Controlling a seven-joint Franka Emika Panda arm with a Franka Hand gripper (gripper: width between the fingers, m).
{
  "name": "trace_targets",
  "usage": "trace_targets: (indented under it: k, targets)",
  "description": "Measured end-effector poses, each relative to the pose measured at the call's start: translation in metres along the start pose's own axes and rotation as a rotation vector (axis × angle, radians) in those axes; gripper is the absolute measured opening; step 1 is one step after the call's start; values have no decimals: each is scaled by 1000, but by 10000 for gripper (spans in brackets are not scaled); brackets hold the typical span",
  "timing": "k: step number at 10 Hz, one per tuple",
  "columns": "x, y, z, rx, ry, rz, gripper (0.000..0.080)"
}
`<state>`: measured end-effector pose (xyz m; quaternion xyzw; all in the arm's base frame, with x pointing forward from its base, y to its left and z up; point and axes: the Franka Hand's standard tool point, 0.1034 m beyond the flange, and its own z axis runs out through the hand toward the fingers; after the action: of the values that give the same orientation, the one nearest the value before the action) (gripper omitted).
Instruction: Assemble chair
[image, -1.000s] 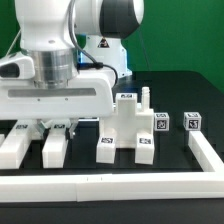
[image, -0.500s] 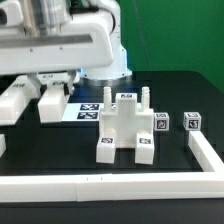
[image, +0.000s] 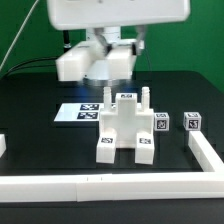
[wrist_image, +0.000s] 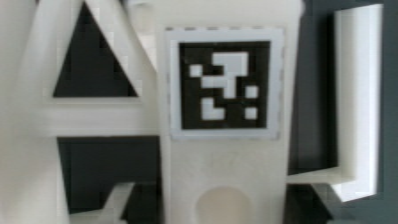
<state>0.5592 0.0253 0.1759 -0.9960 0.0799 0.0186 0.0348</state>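
Note:
My gripper (image: 100, 38) hangs high over the table's back, its big white body filling the top of the exterior view. It is shut on a white chair part (image: 74, 62) that dangles below it. In the wrist view this held part (wrist_image: 222, 110) fills the picture, showing a black-and-white tag, and runs down between my gripper's (wrist_image: 222, 205) jaws. A blocky white chair assembly (image: 125, 128) with tags and two upright pegs stands mid-table. Two small tagged white cubes (image: 161, 122) (image: 190, 122) sit to its right in the exterior view.
The marker board (image: 80, 112) lies flat behind the assembly. White border rails run along the front (image: 100, 185) and the exterior view's right (image: 207, 152). Another white piece (image: 3, 146) shows at the left edge. The robot base (image: 112, 68) stands at the back.
My gripper has risen from low over the exterior view's left side, lifting the white chair part off the table, and moved up and toward the right. The standing assembly and cubes have not moved.

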Motion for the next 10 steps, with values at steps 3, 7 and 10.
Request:
trace_targets:
  k: [3, 7, 10]
  targets:
    - [-8, -2, 13, -6, 2, -13, 284]
    - [-36, -19, 21, -45, -3, -79, 284]
    - [-49, -27, 40, -65, -16, -54, 284]
